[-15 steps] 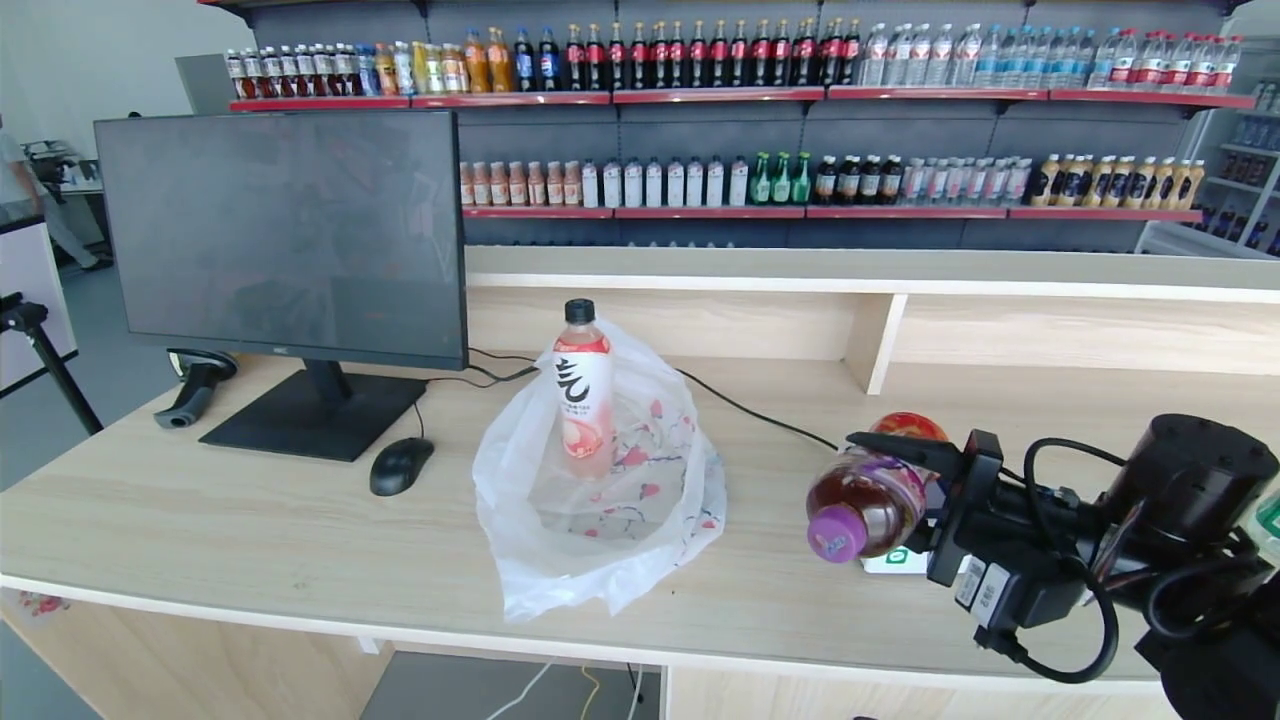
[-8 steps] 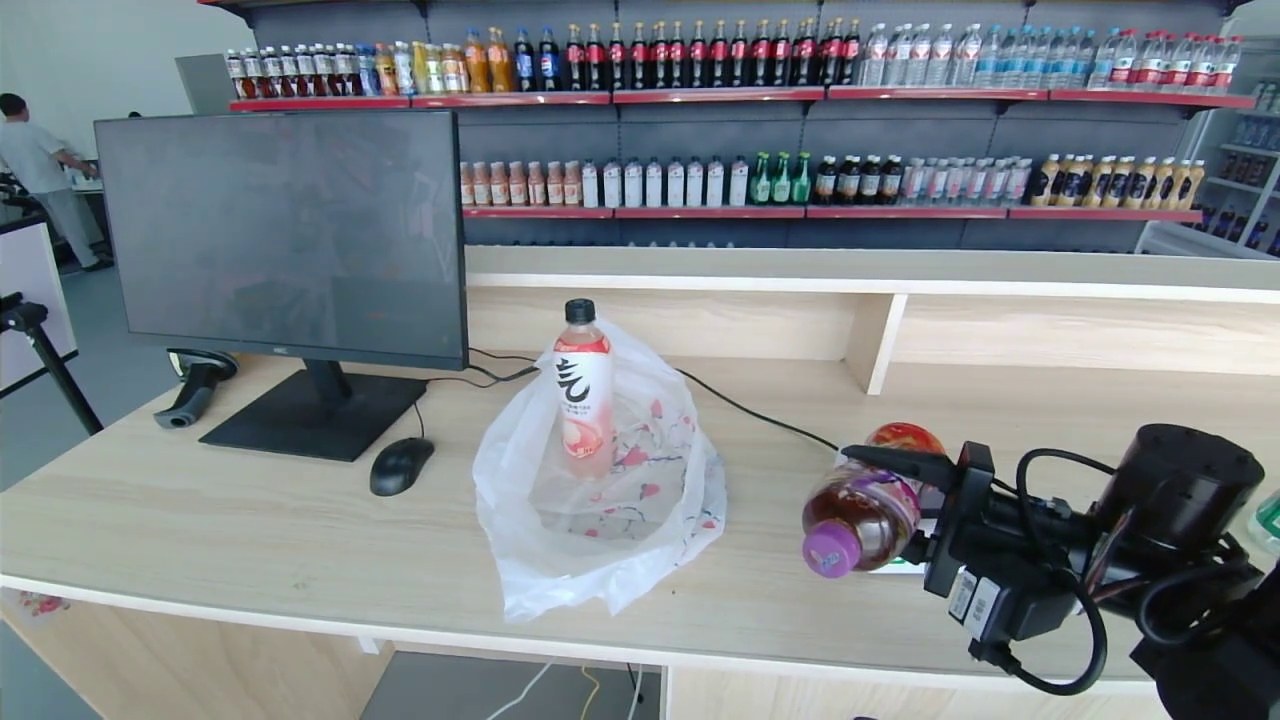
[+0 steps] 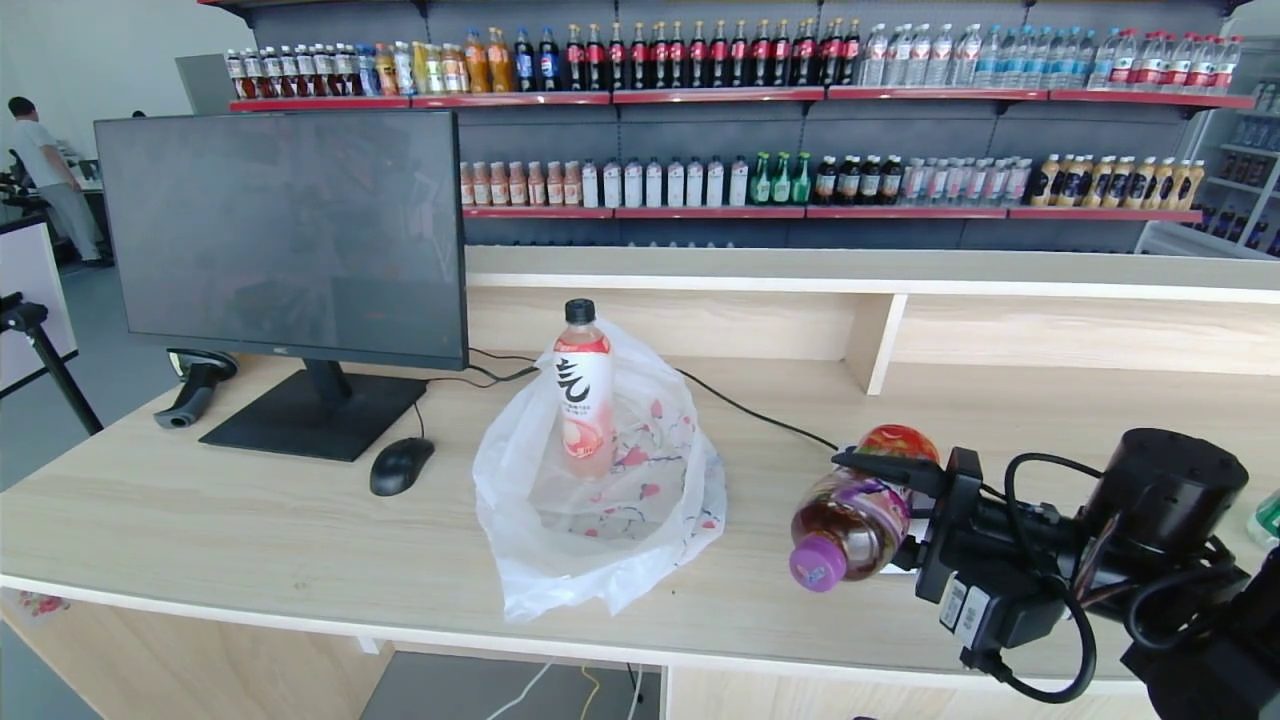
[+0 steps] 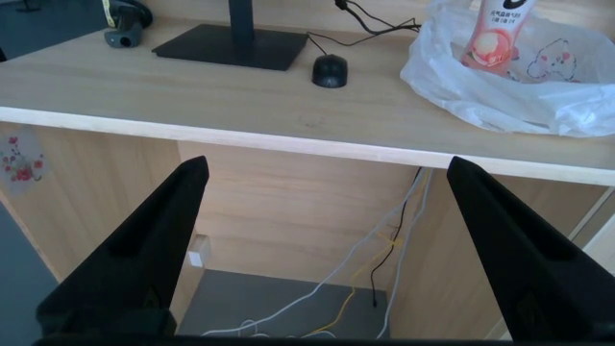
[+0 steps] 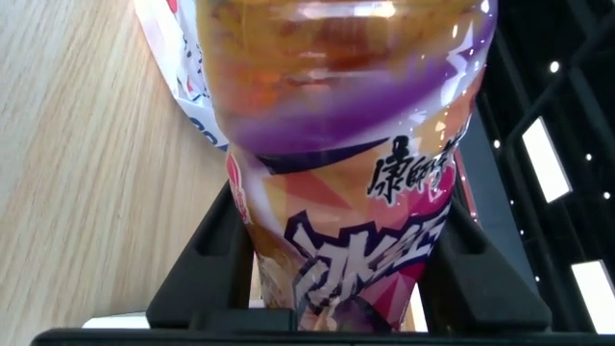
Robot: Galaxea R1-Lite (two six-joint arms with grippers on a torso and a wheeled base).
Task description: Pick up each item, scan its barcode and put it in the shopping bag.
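My right gripper [image 3: 895,500] is shut on a brown tea bottle [image 3: 855,505] with a purple cap, held on its side just above the counter at the right, cap toward the counter's front edge. The right wrist view has the bottle's purple and orange label [image 5: 370,240] between the black fingers [image 5: 207,255]. The white shopping bag [image 3: 600,500] lies open at the counter's middle with a pink bottle [image 3: 583,390] standing upright in it. My left gripper [image 4: 322,250] hangs open below the counter's front edge, its fingers [image 4: 144,250] wide apart, with the bag [image 4: 519,72] beyond it.
A monitor [image 3: 285,235] stands at the left with a mouse [image 3: 400,465] before it and a handheld scanner [image 3: 195,385] beside its base. A black cable [image 3: 750,410] runs behind the bag. A white box [image 3: 893,565] lies under the held bottle. Drink shelves [image 3: 800,100] fill the back.
My right arm has moved the tea bottle a little to the left and toward the counter's front, lowering it slightly. The bag and pink bottle have not moved.
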